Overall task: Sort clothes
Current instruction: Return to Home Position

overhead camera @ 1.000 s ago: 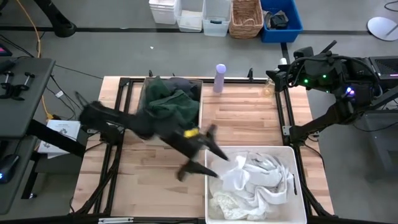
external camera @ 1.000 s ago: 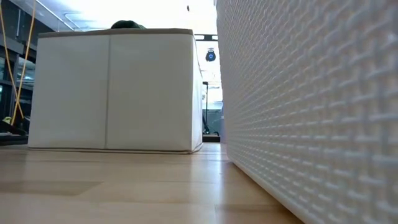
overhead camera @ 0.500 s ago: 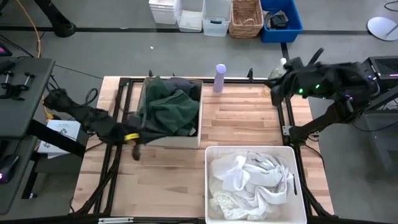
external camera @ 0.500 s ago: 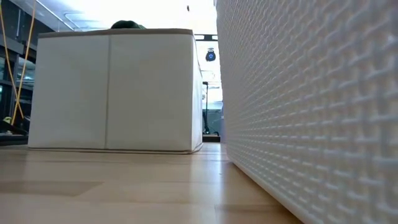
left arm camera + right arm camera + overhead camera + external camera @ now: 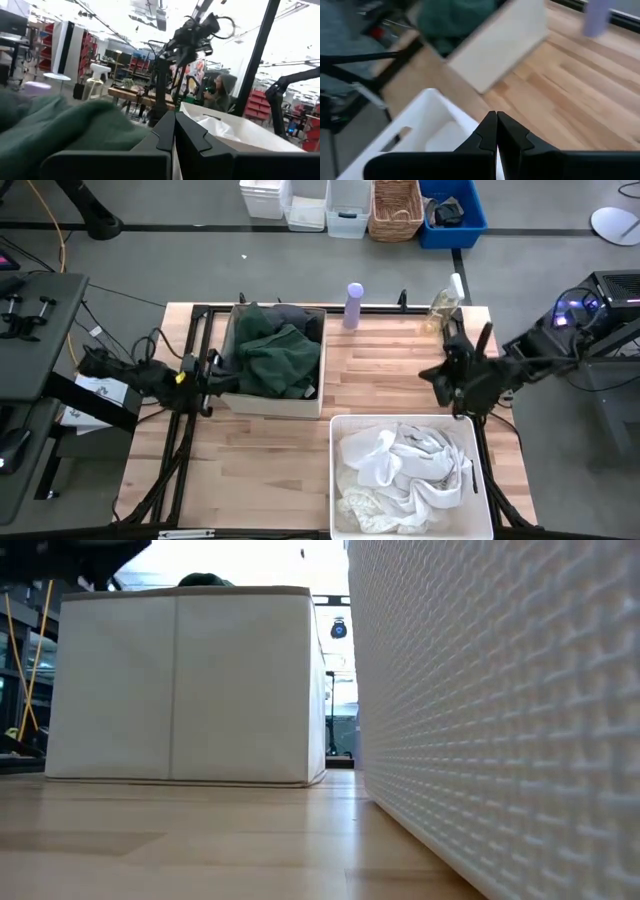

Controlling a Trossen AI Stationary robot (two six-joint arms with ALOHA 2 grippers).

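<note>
Since the dark green top (image 5: 270, 355) lies in the pale fabric bin (image 5: 272, 403) and crumpled white pieces (image 5: 400, 465) fill the white plastic bin (image 5: 400, 420), sorting looks done. Left gripper (image 5: 205, 373) and right gripper (image 5: 442, 376) flank the bins, jaws pressed together, empty. Next: park both arms.

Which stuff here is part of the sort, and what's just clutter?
Job: green top, grey top, white clothes, pale fabric bin, white bin.
Lying about: lavender bottle, wicker basket, blue crate.
</note>
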